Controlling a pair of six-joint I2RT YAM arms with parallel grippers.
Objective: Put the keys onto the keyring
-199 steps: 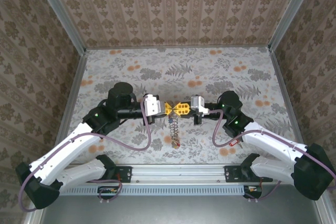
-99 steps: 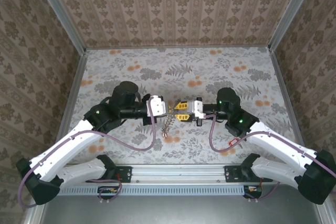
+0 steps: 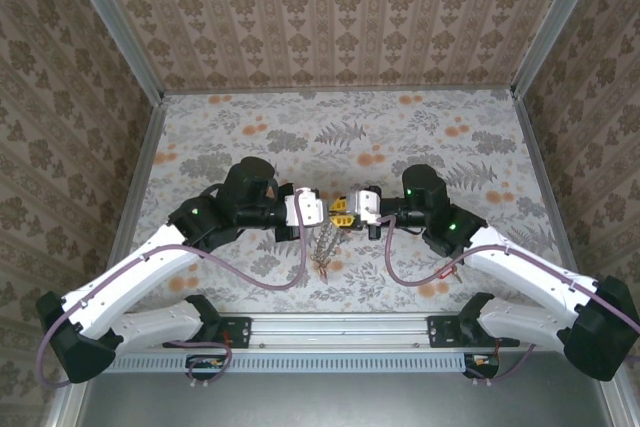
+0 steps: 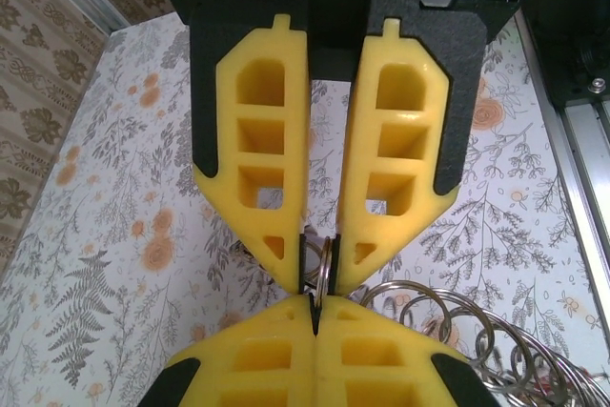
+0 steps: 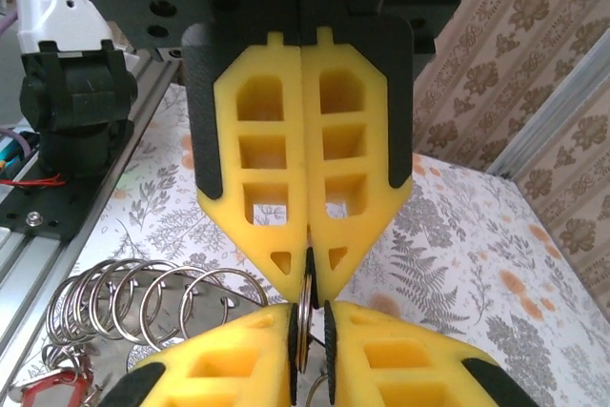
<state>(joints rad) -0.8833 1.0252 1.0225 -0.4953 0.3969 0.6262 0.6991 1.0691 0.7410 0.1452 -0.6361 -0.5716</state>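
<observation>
My left gripper (image 3: 327,213) and right gripper (image 3: 343,210) meet tip to tip above the middle of the table. The left one pinches one thin metal ring of the keyring (image 4: 325,266). In the right wrist view the left fingers are pressed together on that ring (image 5: 306,316). The right jaws stand a narrow gap apart with the ring between their pads. Several linked split rings (image 5: 143,297) (image 3: 323,245) trail off to the side and hang below the grippers. A red key tag (image 5: 43,394) shows at the end of them.
The floral tablecloth (image 3: 400,137) stretches behind the grippers. Patterned walls with metal corner posts (image 3: 110,22) enclose the table. The base rail (image 3: 340,329) runs along the near edge.
Both wrists have drawn closer together over the table's middle and turned slightly. The hanging rings have swung a little to the left.
</observation>
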